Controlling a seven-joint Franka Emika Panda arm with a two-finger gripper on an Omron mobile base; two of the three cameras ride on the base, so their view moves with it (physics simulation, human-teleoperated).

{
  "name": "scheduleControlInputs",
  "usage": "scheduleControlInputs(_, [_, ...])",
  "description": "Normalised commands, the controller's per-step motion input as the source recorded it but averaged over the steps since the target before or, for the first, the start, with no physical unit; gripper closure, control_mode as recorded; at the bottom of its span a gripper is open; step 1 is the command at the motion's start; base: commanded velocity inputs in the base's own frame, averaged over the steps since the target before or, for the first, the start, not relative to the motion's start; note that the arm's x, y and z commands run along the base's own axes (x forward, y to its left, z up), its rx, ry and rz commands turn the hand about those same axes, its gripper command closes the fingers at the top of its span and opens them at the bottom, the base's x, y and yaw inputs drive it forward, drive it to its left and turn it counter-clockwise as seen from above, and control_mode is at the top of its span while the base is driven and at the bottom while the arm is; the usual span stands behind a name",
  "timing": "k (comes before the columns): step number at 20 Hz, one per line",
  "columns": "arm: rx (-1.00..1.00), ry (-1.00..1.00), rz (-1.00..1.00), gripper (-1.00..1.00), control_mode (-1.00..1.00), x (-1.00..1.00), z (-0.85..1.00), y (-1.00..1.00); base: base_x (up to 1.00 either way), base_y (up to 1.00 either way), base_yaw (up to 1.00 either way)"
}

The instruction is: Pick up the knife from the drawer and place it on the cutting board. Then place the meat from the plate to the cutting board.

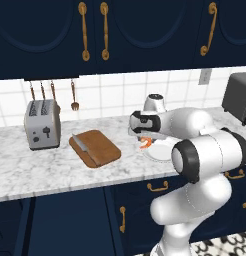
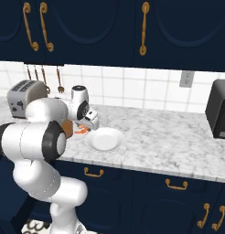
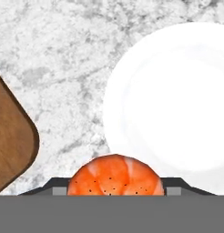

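My gripper [image 1: 145, 142] is shut on the meat [image 1: 146, 144], a small orange-red curled piece, and holds it just above the counter at the left rim of the white plate [image 1: 161, 153]. In the hand view the meat [image 3: 114, 178] sits between the two dark tips of the gripper [image 3: 114, 191], the plate [image 3: 173, 104] lies bare to the right, and a corner of the cutting board [image 3: 11, 145] shows at the left. The knife [image 1: 81, 144] lies on the left part of the brown cutting board [image 1: 100, 149]. From the right, the meat [image 2: 81, 131] hangs left of the plate [image 2: 105, 139].
A silver toaster [image 1: 42, 125] stands left of the board. Brass-handled utensils [image 1: 74, 97] hang on the tiled wall. A dark appliance [image 2: 219, 114] sits at the counter's right end. Navy drawer fronts with brass handles [image 1: 158, 187] run under the marble counter [image 1: 45, 170].
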Motion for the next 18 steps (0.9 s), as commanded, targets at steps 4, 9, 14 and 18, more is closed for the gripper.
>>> scheduleControlInputs(4, [0.00,0.00,0.10,1.00,-1.00,0.00,0.15,0.87,0.00,0.00,0.00])
scheduleControlInputs(9, [0.00,0.00,0.08,1.00,-1.00,0.00,0.13,0.84,0.00,0.00,0.00])
scheduleControlInputs(14, [0.00,0.00,0.03,1.00,-1.00,0.07,0.03,0.76,0.00,0.00,0.00])
scheduleControlInputs(18, [0.00,0.00,0.00,1.00,-1.00,0.19,-0.15,0.57,0.00,0.00,0.00])
